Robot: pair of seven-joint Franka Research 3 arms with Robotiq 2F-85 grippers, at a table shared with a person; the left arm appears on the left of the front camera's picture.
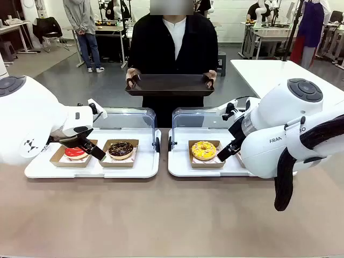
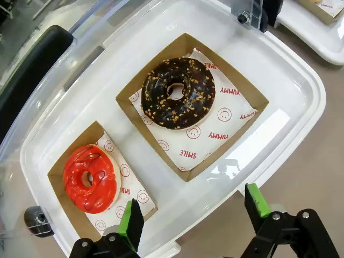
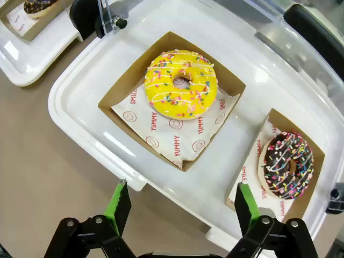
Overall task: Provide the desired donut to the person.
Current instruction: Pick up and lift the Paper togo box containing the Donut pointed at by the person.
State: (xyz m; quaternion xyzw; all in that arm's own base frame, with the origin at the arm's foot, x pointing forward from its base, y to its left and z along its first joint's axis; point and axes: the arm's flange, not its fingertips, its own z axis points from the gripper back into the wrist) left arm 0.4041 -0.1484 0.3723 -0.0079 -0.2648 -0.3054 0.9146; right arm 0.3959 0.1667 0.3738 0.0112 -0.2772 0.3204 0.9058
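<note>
Two claws of mine hang released, jaws wide, nothing between them. Close by one finger of my left claw (image 2: 193,207) lies the red donut (image 2: 90,178), and farther ahead the chocolate donut (image 2: 178,92), both on one white tray (image 2: 301,86). Straight ahead of my right claw (image 3: 181,196) sits the yellow donut (image 3: 181,84); a sprinkled donut (image 3: 288,164) lies just past one of its fingers, off to the side. Beyond both claws, across the table (image 1: 161,215), the person (image 1: 174,43) holds a dark tray (image 1: 169,85).
</note>
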